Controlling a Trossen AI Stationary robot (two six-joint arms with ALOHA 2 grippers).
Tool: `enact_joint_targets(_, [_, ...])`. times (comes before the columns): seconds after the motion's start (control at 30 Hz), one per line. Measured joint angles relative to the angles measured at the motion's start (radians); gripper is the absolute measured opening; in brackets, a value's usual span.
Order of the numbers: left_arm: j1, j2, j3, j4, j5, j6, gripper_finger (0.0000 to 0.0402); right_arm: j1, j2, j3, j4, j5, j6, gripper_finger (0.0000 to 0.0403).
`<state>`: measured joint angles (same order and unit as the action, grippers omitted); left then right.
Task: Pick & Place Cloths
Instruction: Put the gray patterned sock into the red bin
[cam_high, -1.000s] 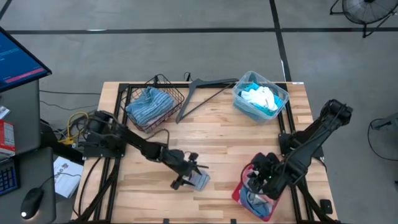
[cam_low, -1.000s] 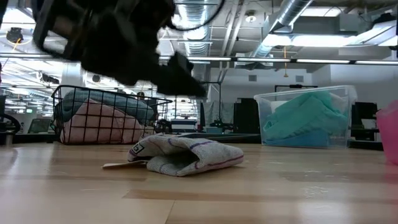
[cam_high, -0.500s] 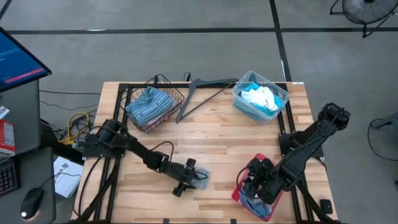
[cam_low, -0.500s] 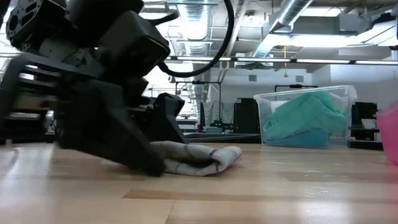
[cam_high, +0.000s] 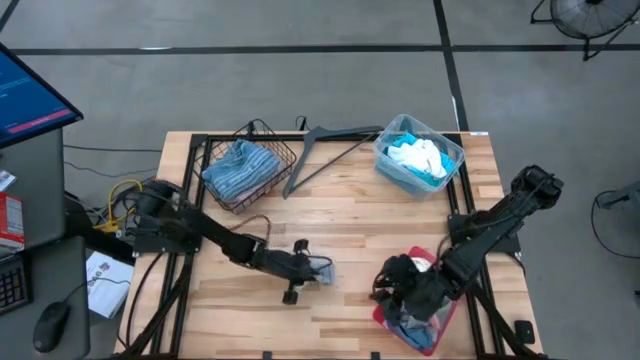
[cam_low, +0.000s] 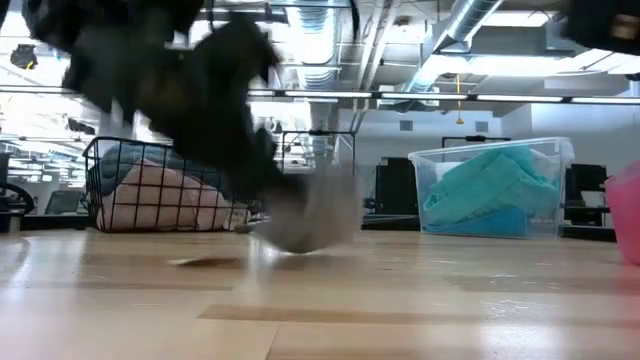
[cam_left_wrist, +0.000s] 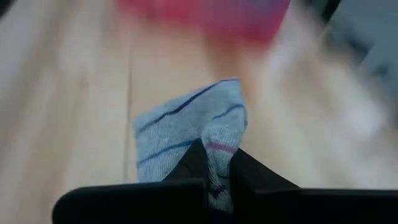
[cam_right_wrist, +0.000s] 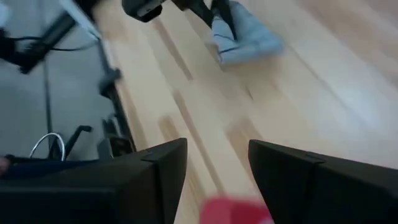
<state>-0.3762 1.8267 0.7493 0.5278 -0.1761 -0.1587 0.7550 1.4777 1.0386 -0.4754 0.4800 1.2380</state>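
Note:
A blue-grey striped cloth (cam_high: 320, 268) is at the table's near middle, with my left gripper (cam_high: 298, 275) shut on it. In the low view the cloth (cam_low: 312, 212) shows blurred, seemingly just above the wood. My right gripper (cam_high: 393, 290) stands open at the left edge of the red tray (cam_high: 432, 322), which holds more cloths; nothing is between its fingers (cam_right_wrist: 168, 168). Its wrist view shows the striped cloth (cam_right_wrist: 245, 37) farther off. My left gripper pinches a bunched part of the striped cloth (cam_left_wrist: 217, 152) between its two fingers (cam_left_wrist: 193, 163). The fingers come slanting down from the table's left side. The rest of the cloth (cam_left_wrist: 180, 124) spreads out beyond the fingertips; several layers seem gathered there.
A black wire basket (cam_high: 268, 182) with a blue striped cloth stands at the far left; the low view shows a pink cloth (cam_low: 160, 198) in it. A clear bin (cam_high: 452, 152) with turquoise and white cloths is at the far right. A dark hanger (cam_high: 330, 140) lies between them.
My left gripper has come down on the striped cloth, shut on it, and drawn it up and a little toward the table's far side; the cloth has bunched up from lying flat. My right gripper has moved from over the red tray toward the table's left.

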Motion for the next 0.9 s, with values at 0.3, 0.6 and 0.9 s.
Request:
enact_joint_targets(0.3, [0.043,-0.372,0.005,-0.006,0.058,-0.007,0.0002,-0.151,-0.001,0.002,0.286,-0.004,-0.522,0.0175])
enact_joint_targets(0.6, [0.065,-0.634,0.005,-0.226,0.104,-0.113,0.0002,-0.271,-0.001,0.112,0.310,-0.006,-0.921,0.0248])
enact_joint_targets(0.9, [0.064,-0.677,0.005,-0.259,0.169,-0.182,0.0002,-0.378,-0.001,0.135,0.428,-0.050,-1.134,0.0287])
